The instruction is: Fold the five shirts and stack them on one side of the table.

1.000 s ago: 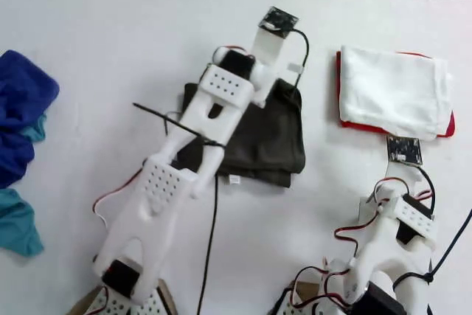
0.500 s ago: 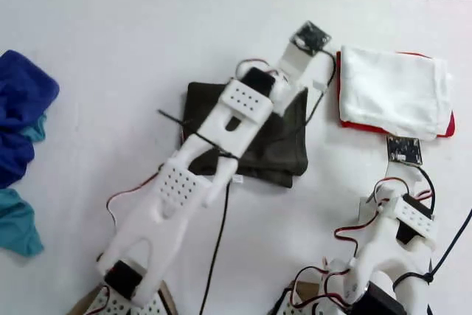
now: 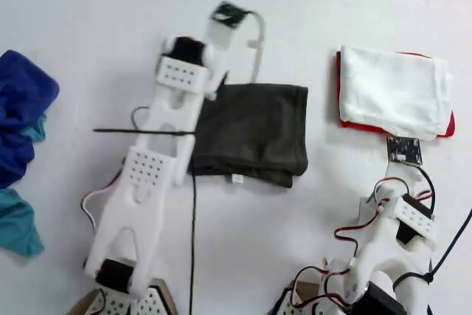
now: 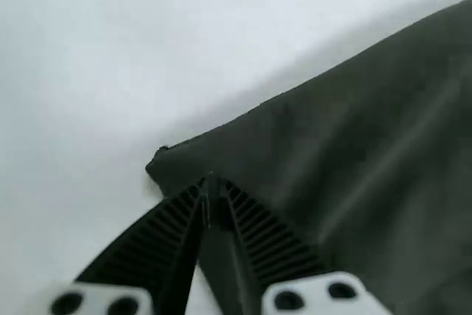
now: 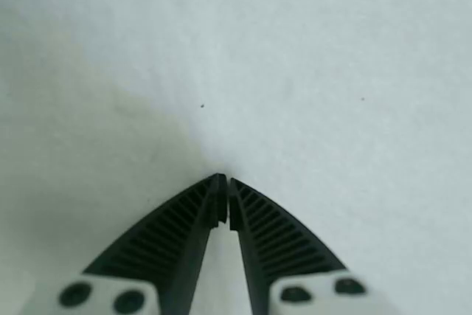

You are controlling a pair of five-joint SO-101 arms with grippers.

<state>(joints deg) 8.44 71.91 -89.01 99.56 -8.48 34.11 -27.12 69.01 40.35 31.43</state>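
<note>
A folded dark shirt [image 3: 258,130] lies flat at the table's middle, and its corner [image 4: 158,160] shows in the left wrist view. My left arm [image 3: 158,160] stretches from the near left to that shirt's far left corner. The left gripper [image 4: 210,186] is shut, with its tips over the dark fabric right at the corner. A folded white shirt [image 3: 394,90] rests on a folded red one [image 3: 354,125] at the far right. My right arm [image 3: 394,226] sits near the front right. Its gripper [image 5: 223,186] is shut over bare table.
A crumpled blue shirt [image 3: 18,108] and a teal shirt [image 3: 15,223] lie at the table's left edge. The white table [image 3: 96,35] is bare at the back left and between the dark shirt and the stack. Cables trail from both arms near the front.
My left arm swung left from the dark shirt's far right corner to its far left corner. The dark shirt stayed flat. The right arm has not moved.
</note>
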